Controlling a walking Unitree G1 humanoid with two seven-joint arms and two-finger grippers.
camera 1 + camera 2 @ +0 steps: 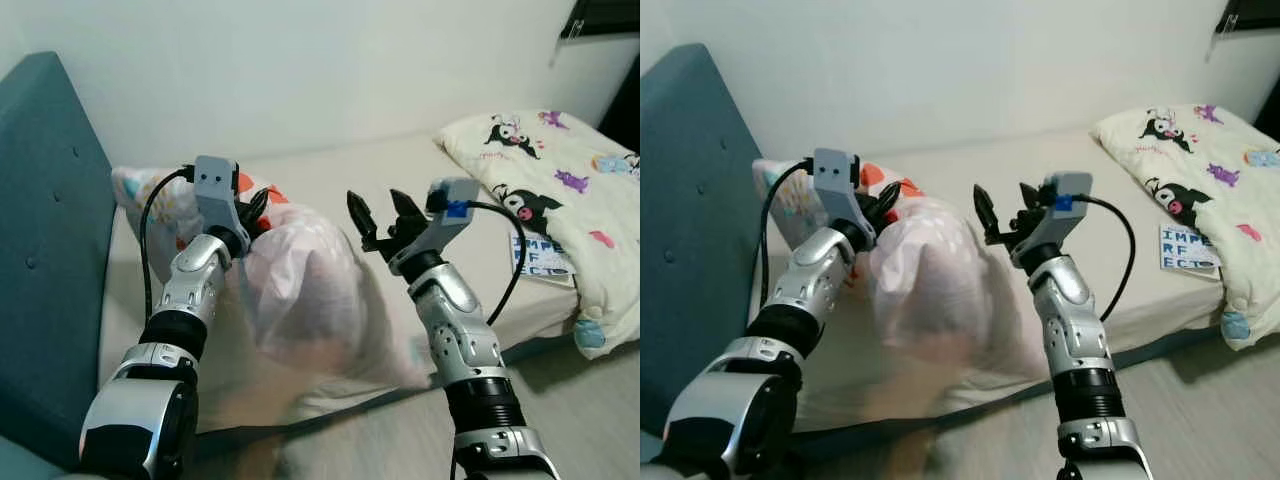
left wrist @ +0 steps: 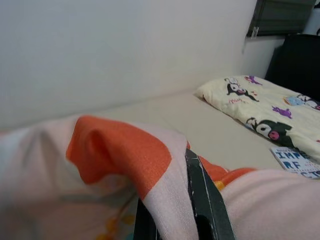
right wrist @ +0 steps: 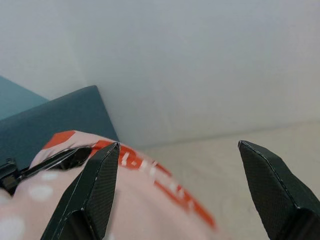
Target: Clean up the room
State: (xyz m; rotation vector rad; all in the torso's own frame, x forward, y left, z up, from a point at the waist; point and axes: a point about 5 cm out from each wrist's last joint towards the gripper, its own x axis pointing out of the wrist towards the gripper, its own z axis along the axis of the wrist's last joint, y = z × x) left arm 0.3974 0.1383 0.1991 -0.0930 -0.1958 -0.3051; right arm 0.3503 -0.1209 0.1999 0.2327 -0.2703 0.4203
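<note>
Left eye view: our left gripper (image 1: 252, 212) pinches the pink pillow (image 1: 300, 290), lifted over the bed (image 1: 400, 170) near the headboard (image 1: 50, 250). Right gripper (image 1: 382, 222) spread wide, beside it. We'd close right on fabric w/ firm bite before moving.

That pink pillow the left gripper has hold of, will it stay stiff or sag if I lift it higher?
Likely it sags: the pink pillow already droops in a soft bulge below the left gripper, pinched by one edge. It looks light for its bulk. The fabric may slip; the open right gripper could support it.
</note>
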